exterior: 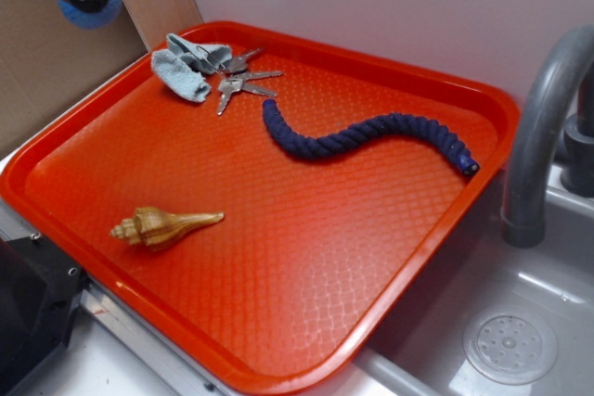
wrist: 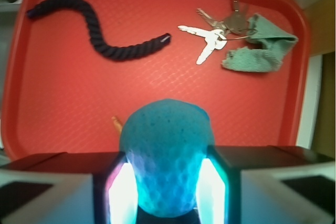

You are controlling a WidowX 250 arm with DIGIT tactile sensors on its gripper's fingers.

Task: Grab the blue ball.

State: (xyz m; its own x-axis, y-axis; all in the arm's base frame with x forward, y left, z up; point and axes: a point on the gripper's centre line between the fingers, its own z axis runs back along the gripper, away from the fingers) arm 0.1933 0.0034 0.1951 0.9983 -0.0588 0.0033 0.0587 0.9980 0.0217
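Jaws pinch the blue ball (wrist: 167, 156) high above the tray (exterior: 483, 108).

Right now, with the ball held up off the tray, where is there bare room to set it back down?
Free: the wide stretch of tray between the shell and the rope, toward the sink-side rim. Crowded: the far corner with keys and cloth. The gripper grips the blue ball.

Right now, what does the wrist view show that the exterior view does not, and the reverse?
Only the wrist view shows the hand shut on the blue ball, both pads touching it. Only the exterior view shows the whole shell, the grey faucet and the sink drain. Both show the red tray, rope, keys and cloth.
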